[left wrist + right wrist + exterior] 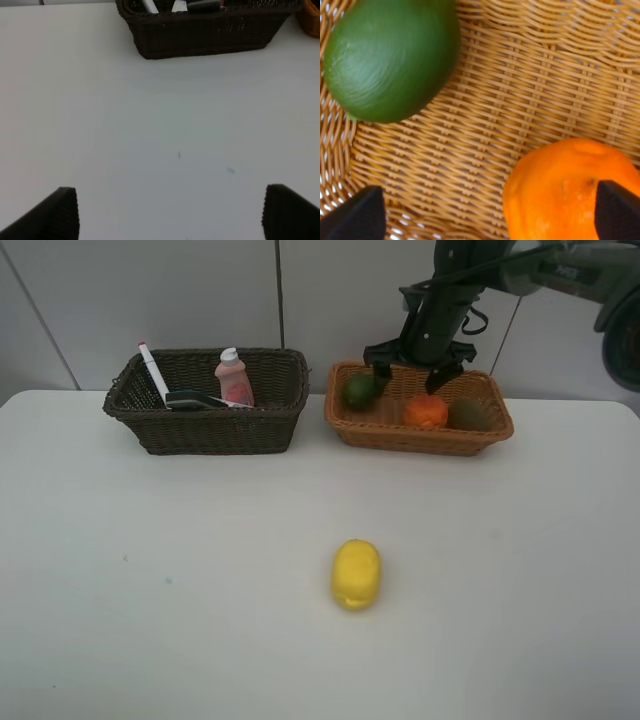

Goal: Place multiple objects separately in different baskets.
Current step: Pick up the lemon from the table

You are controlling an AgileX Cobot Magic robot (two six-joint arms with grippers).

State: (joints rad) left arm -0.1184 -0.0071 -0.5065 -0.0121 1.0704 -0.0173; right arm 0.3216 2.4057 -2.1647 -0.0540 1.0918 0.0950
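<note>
Wicker baskets, two: dark basket [205,430] at 11 o'clock on the white table [150,590], tan basket [420,432] at 1 o'clock beside it. Dark basket holds one marker [153,370], one pink bottle [233,378], one dark item lying flat. Tan basket holds one lime [360,391], one orange [426,411], one kiwi [467,414]. One lemon [356,573] lies on the table, centre. Right gripper [414,368] hangs over the tan basket, fingers spread wide, gripping nothing; one fingertip [616,210] overlaps the orange in its wrist view, contact unclear. Left gripper [170,212] spread wide over bare table, holding nothing
</note>
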